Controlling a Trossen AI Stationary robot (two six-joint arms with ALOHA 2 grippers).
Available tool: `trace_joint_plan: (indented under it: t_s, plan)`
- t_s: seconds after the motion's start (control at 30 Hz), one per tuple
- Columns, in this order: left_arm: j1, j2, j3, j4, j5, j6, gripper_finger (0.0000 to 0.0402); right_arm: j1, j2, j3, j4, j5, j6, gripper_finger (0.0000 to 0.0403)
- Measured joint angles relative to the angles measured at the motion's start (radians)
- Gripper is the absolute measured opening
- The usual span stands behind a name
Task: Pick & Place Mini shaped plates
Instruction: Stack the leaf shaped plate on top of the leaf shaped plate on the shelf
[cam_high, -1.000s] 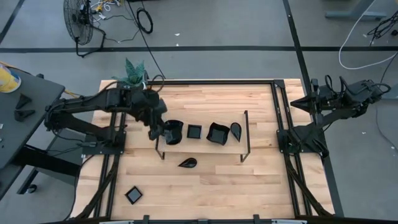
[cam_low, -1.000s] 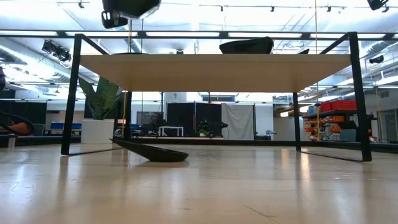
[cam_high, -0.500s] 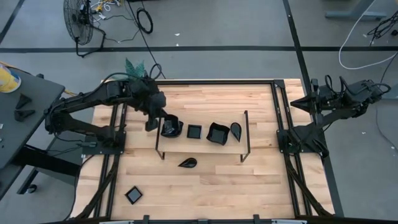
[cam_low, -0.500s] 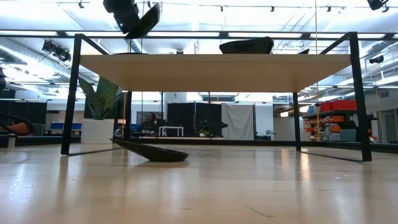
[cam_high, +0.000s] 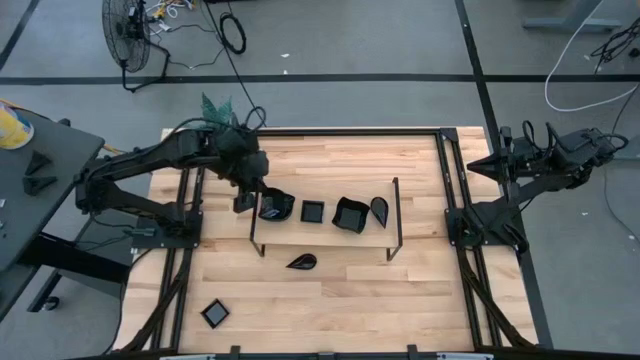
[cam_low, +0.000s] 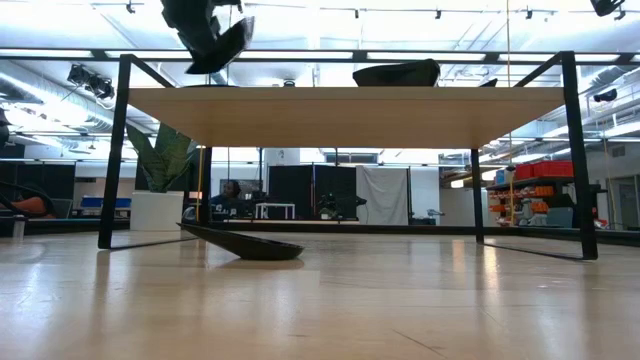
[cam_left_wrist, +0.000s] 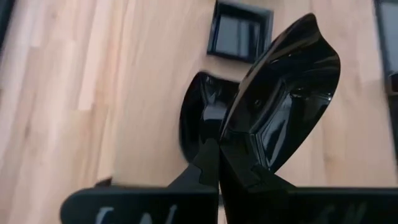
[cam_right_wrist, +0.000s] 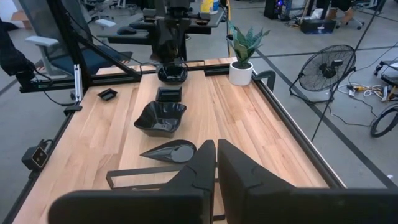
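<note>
My left gripper (cam_high: 244, 202) is shut on a glossy black mini plate (cam_high: 276, 207) over the left end of the raised shelf (cam_high: 325, 235). The low view shows the plate (cam_low: 226, 44) tilted, just above the shelf top. On the shelf sit a square plate (cam_high: 313, 211), a wavy plate (cam_high: 350, 214) and a teardrop plate (cam_high: 379, 209). A leaf-shaped plate (cam_high: 301, 262) and a small square plate (cam_high: 215, 313) lie on the table in front. My right gripper (cam_right_wrist: 216, 155) is shut and waits over the table's right edge (cam_high: 500, 162). My left gripper pinches the plate's rim (cam_left_wrist: 241, 163) between its two fingers, at the edge nearest the arm. The fingers slant down from the table's left. The plate is lifted clear of the shelf and tilted, its hollow side (cam_left_wrist: 280, 106) facing up and away from the fingers.
A white pot with a green plant (cam_high: 218, 115) stands at the table's far left corner, close behind my left arm. The shelf's thin black legs (cam_high: 397, 215) rise from the table. Bare wood lies on the near half of the table (cam_high: 380, 300).
My left gripper has moved a little toward the table's far edge and rolled about its own axis, staying shut. The held plate has turned with it and now hangs more tilted above the shelf's left end.
</note>
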Motion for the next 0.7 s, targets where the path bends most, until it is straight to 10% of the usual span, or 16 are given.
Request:
trace_joint_plan:
  t_s: [0.7]
  plan:
    - [0.013,0.086,0.000,0.001,0.005,0.022,0.0004,0.000,-0.001,0.000,0.000,0.000,0.000,0.0023]
